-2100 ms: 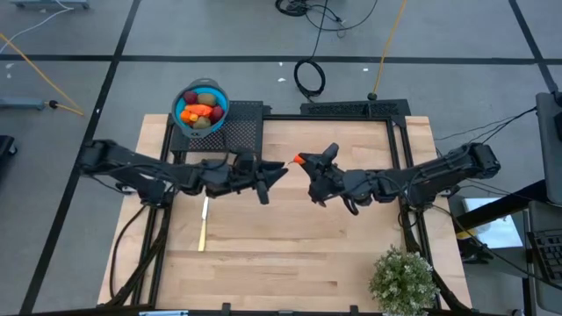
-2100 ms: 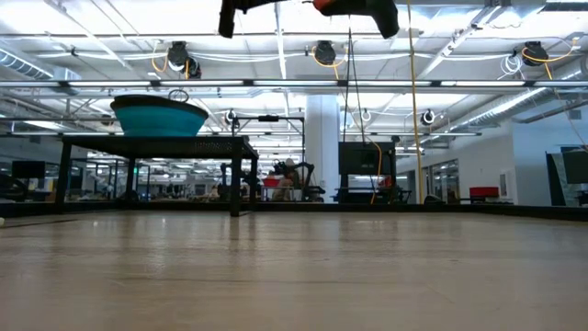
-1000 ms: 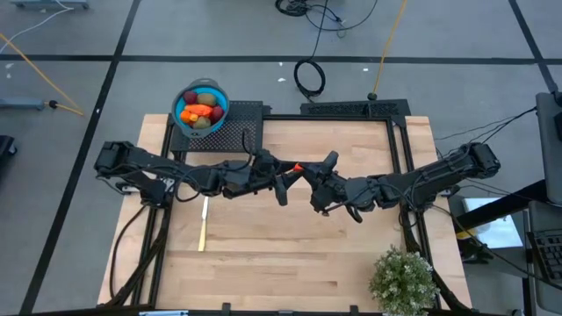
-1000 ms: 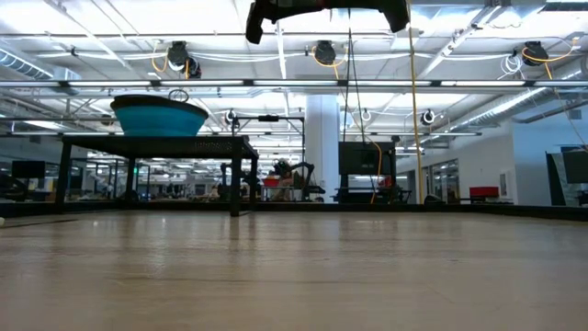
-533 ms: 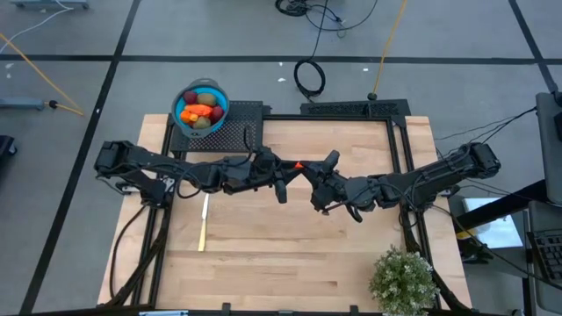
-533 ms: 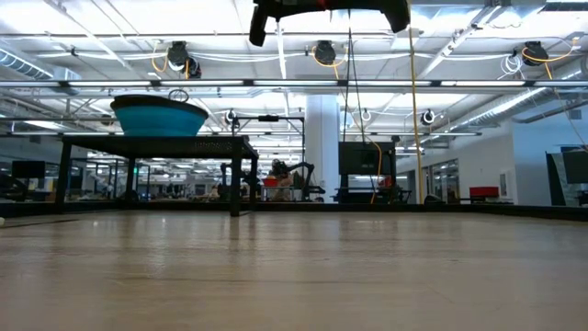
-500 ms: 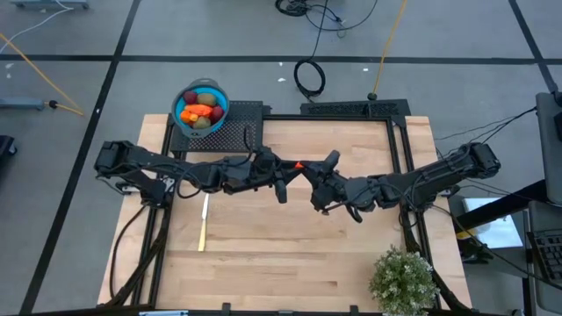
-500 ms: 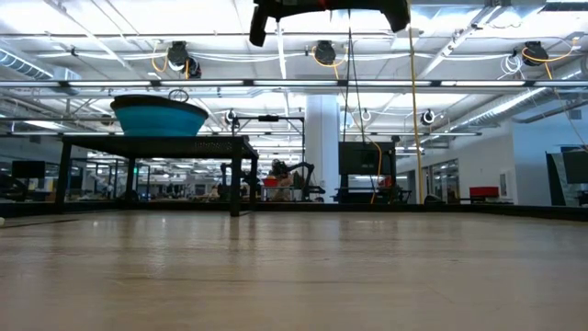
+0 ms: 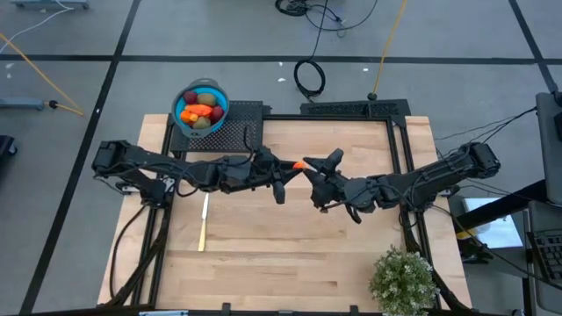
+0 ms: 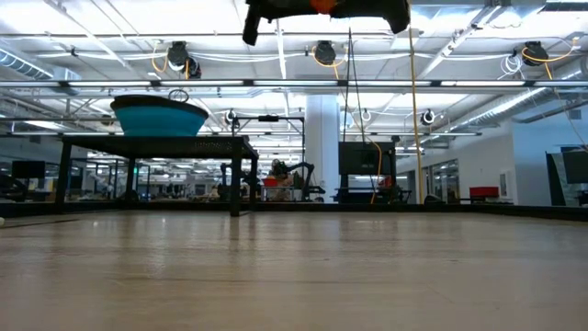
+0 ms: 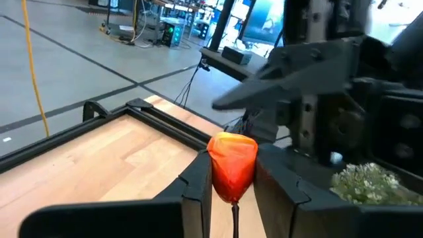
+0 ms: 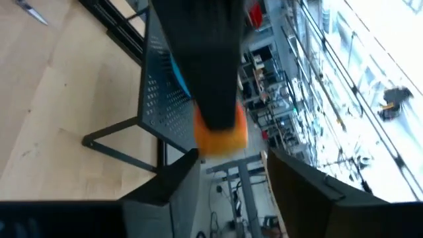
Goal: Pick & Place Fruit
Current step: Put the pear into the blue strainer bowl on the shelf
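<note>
We see the elongated red-orange fruit piece pinched between the two fingers of the left gripper, which is closed on it and holds it in the air above the middle of the desk, toward its far edge. In the high view the piece shows as a small orange spot right at the left gripper's tip.

The right gripper faces it from the opposite side, just beside the piece; its fingers stand apart on either side of the orange end without closing on it, so we read it as open and holding nothing.

In the low view both grippers hang high above the desk with the orange piece between them.

The rest of the fruit lies in the blue bowl on a dark stand on the desk's far left corner. A pale knife lies on the desk near its left edge, well apart from both grippers.
</note>
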Tool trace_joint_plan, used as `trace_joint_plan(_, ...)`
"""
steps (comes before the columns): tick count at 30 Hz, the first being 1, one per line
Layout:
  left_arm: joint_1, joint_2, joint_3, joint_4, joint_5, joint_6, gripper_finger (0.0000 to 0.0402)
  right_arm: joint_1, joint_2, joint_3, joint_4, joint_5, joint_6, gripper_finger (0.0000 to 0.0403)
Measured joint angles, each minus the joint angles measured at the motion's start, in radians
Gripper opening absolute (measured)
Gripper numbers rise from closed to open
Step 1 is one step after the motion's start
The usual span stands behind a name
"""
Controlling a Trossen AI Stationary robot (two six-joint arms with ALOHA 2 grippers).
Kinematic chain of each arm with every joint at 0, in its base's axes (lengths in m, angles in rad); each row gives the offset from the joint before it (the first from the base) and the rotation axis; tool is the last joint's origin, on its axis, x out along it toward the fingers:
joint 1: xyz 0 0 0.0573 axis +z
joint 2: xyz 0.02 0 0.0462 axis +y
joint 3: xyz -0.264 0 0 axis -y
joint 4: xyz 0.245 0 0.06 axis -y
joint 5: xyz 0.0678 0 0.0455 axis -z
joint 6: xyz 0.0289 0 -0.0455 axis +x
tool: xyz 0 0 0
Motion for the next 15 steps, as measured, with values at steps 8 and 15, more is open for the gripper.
trace_joint_plan(8,0.0,-0.107,-0.002,-0.2,-0.055,0.028,0.0081,-0.001,-0.001,0.0,-0.095,0.148,0.107,0.02)
trace_joint_plan(15,0.003,-0.225,0.0,-0.373,-0.179,0.07,0.0081,-0.001,-0.048,0.001,-0.238,0.128,0.321,0.0194)
